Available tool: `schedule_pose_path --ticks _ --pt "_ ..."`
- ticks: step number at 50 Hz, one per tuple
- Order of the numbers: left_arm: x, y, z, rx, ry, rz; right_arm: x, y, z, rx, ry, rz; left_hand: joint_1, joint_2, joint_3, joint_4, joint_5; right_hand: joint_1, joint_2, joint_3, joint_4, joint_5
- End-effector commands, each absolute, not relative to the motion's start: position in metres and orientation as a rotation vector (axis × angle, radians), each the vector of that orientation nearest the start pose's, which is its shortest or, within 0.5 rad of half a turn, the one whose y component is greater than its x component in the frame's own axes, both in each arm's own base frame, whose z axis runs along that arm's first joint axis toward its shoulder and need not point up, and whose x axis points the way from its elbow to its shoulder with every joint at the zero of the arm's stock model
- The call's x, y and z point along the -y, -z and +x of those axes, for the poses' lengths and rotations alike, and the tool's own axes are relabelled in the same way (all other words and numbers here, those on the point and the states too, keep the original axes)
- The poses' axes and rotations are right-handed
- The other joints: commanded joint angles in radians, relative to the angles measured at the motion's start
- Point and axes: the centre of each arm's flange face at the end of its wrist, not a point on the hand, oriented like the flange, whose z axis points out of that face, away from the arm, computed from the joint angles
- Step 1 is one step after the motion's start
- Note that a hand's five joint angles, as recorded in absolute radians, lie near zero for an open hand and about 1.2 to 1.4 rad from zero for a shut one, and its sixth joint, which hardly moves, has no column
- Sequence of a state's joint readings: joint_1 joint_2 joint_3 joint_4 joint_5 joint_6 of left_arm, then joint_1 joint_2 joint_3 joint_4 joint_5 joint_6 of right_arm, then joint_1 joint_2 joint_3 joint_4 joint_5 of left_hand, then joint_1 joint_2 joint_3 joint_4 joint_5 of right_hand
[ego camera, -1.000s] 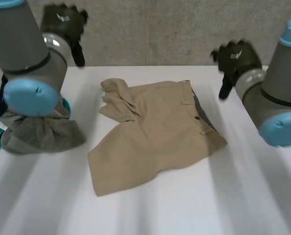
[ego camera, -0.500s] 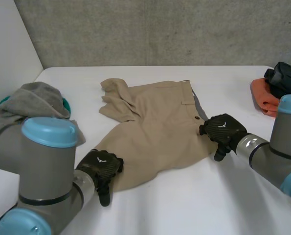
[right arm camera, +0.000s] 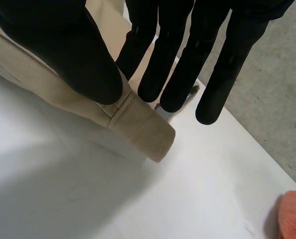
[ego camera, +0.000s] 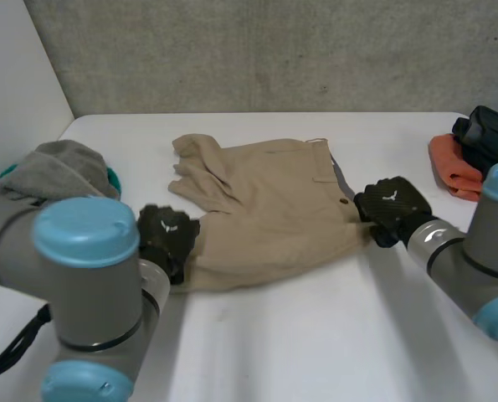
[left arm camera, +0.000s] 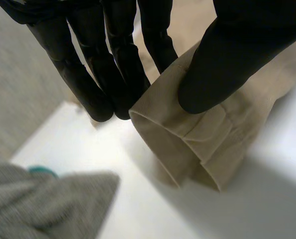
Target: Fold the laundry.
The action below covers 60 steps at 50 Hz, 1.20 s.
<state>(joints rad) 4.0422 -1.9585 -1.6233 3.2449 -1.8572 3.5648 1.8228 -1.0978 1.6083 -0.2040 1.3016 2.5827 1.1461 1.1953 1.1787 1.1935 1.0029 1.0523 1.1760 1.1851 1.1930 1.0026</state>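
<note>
The left hand [ego camera: 169, 239] has pinched the near hem of the shorts [ego camera: 265, 209] between thumb and fingers and drawn it up, so they now lie shorter on the table [ego camera: 315, 335]. The right hand [ego camera: 391, 205] pinches their right waistband corner. The first fold looks under way.

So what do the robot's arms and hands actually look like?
The left arm and right arm are thick grey tubes with round light-blue caps on the joints. The left hand and right hand are black, with long slim fingers, a fatter thumb, and a small white mark on the back.
</note>
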Motion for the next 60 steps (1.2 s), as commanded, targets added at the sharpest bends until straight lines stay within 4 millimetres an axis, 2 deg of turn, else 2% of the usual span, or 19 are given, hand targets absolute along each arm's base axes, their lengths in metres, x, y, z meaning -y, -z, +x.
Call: schedule_pose_path --ticks 1,5,6,10,14,19,23,26,29,36,37,44,49,54,55,56,57,58,60 --pt "0.174 -0.216 -0.288 -2.196 1.878 1.166 0.275 -0.186 0.223 -2.298 1.662 -1.241 0.25 0.201 0.218 0.203 0.219 0.344 0.22 0.211 0.203 0.219" --pt "0.156 -0.219 -0.274 -2.247 1.732 1.257 0.244 -0.197 0.21 -2.386 1.388 -1.402 0.25 0.201 0.218 0.203 0.219 0.344 0.22 0.211 0.203 0.219" --pt "0.146 -0.218 -0.267 -2.282 1.642 1.313 0.23 -0.2 0.202 -2.424 1.237 -1.488 0.25 0.201 0.218 0.203 0.219 0.344 0.22 0.211 0.203 0.219" --pt "0.119 -0.216 -0.252 -2.378 1.406 1.471 0.2 -0.212 0.185 -2.45 0.927 -1.633 0.25 0.201 0.218 0.203 0.219 0.344 0.22 0.211 0.203 0.219" --pt "0.101 -0.215 -0.245 -2.451 1.235 1.584 0.191 -0.217 0.181 -2.429 0.888 -1.691 0.25 0.201 0.218 0.203 0.219 0.344 0.22 0.211 0.203 0.219" --pt "0.113 -0.22 -0.253 -2.406 1.323 1.568 0.198 -0.214 0.186 -2.427 0.95 -1.673 0.25 0.201 0.218 0.203 0.219 0.344 0.22 0.211 0.203 0.219" --pt "0.143 -0.222 -0.268 -2.324 1.445 1.487 0.217 -0.209 0.189 -2.467 1.05 -1.597 0.25 0.201 0.218 0.203 0.219 0.344 0.22 0.211 0.203 0.219" --pt "0.185 -0.223 -0.281 -2.248 1.551 1.353 0.246 -0.209 0.188 -2.555 1.232 -1.458 0.25 0.201 0.218 0.203 0.219 0.344 0.22 0.211 0.203 0.219" --pt "0.211 -0.224 -0.29 -2.213 1.624 1.296 0.266 -0.209 0.188 -2.596 1.372 -1.336 0.25 0.201 0.218 0.203 0.219 0.344 0.22 0.211 0.203 0.219" --pt "0.258 -0.22 -0.321 -2.116 1.797 1.253 0.302 -0.204 0.203 -2.505 1.668 -1.217 0.25 0.201 0.218 0.203 0.219 0.344 0.22 0.211 0.203 0.219" --pt "0.273 -0.224 -0.33 -2.07 1.87 1.218 0.314 -0.203 0.205 -2.492 1.756 -1.187 0.25 0.201 0.218 0.203 0.219 0.344 0.22 0.211 0.203 0.219" --pt "0.323 -0.238 -0.367 -1.864 2.133 1.096 0.356 -0.202 0.207 -2.485 2.078 -1.022 0.25 0.201 0.218 0.203 0.219 0.344 0.22 0.211 0.203 0.219" --pt "0.354 -0.219 -0.392 -1.713 2.168 1.09 0.386 -0.179 0.217 -2.42 2.222 -1.016 0.25 0.201 0.218 0.203 0.219 0.344 0.22 0.211 0.203 0.219" --pt "0.373 -0.202 -0.402 -1.647 2.189 1.044 0.409 -0.155 0.219 -2.396 2.322 -1.042 0.25 0.201 0.218 0.203 0.219 0.344 0.22 0.211 0.203 0.219" --pt "0.374 -0.201 -0.405 -1.64 2.208 1.039 0.416 -0.148 0.22 -2.384 2.357 -1.044 0.221 0.172 0.189 0.174 0.19 -0.505 -0.629 -0.638 -0.646 -0.63" --pt "0.374 -0.2 -0.407 -1.637 2.225 1.04 0.419 -0.144 0.22 -2.382 2.374 -1.042 -0.258 -0.308 -0.291 -0.306 -0.29 -0.878 -1.001 -1.011 -1.018 -1.003" --pt "0.374 -0.2 -0.408 -1.637 2.23 1.04 0.421 -0.14 0.221 -2.379 2.384 -1.045 -0.446 -0.496 -0.479 -0.494 -0.478 -0.878 -1.001 -1.011 -1.018 -1.003" --pt "0.37 -0.199 -0.412 -1.648 2.248 1.051 0.425 -0.135 0.222 -2.383 2.406 -1.044 -0.972 -1.021 -1.004 -1.019 -1.003 -0.878 -1.001 -1.011 -1.018 -1.003" --pt "0.364 -0.199 -0.417 -1.661 2.275 1.071 0.426 -0.135 0.22 -2.404 2.423 -1.029 -0.972 -1.021 -1.004 -1.019 -1.003 -0.878 -1.001 -1.011 -1.018 -1.003"
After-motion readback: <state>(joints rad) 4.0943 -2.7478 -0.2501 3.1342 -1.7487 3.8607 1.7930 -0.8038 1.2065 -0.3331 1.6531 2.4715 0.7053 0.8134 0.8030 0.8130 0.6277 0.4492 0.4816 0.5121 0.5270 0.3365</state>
